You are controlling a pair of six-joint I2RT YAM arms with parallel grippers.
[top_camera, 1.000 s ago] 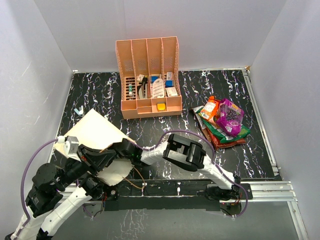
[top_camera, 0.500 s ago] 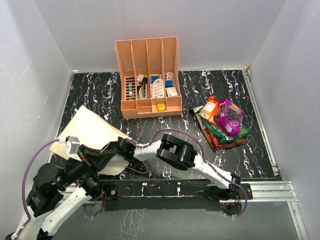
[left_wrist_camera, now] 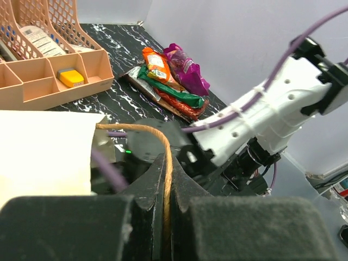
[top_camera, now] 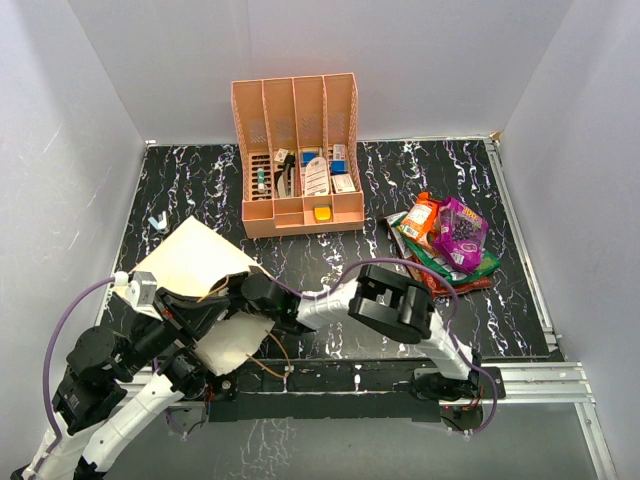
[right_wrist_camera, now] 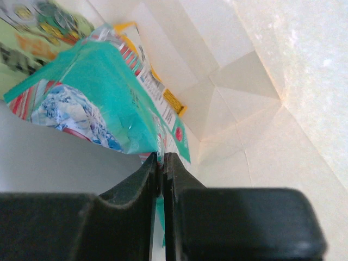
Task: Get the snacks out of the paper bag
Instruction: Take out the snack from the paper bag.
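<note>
While left gripper (left_wrist_camera: 167, 182) clamps the cord handle (left_wrist_camera: 142, 129), right gripper (right_wrist_camera: 162, 162) pinches teal packet (right_wrist_camera: 98, 87) inside paper bag (right_wrist_camera: 255, 81); next: withdraw it clear.

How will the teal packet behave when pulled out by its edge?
The teal packet looks crumpled and thin, so probably floppy and light. Its glossy foil may slip from the right gripper, which pinches only an edge.
</note>
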